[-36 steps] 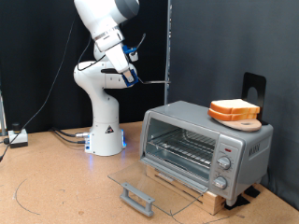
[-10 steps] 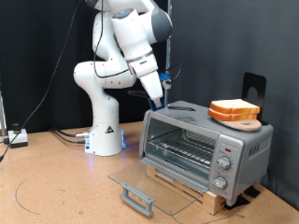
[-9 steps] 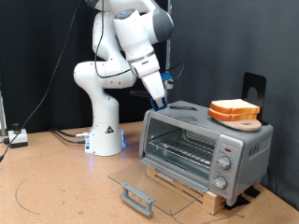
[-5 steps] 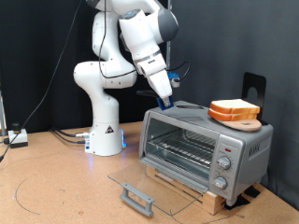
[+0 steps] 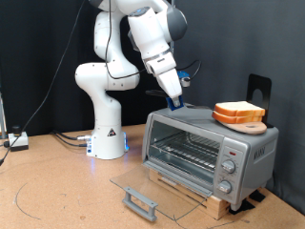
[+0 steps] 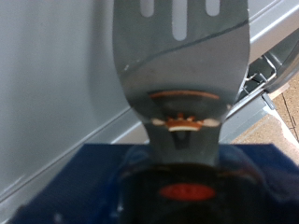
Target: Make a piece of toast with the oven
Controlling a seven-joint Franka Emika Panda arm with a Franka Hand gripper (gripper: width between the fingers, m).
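Note:
Two stacked bread slices, the toast (image 5: 238, 110), lie on a round wooden board (image 5: 242, 123) on top of the silver oven (image 5: 243, 148). The oven's glass door (image 5: 157, 183) hangs open and flat, with its bar handle (image 5: 140, 201) in front; the wire rack (image 5: 186, 150) is bare. My gripper (image 5: 175, 98) hovers over the oven's top, on the exterior view's left of the toast. It is shut on a dark slotted spatula (image 5: 193, 109) whose blade points towards the toast. In the wrist view the spatula (image 6: 182, 65) fills the middle, above the oven's grey top (image 6: 56, 103).
The robot's white base (image 5: 107, 134) stands behind the oven on the exterior view's left. A small box with cables (image 5: 16, 140) sits at the far left. A black bracket (image 5: 259, 89) rises behind the toast. The oven's knobs (image 5: 227, 168) face front right.
The arm has swung from high at the back down and to the exterior view's right. Over the last second the gripper and spatula moved further along the oven's top towards the toast.

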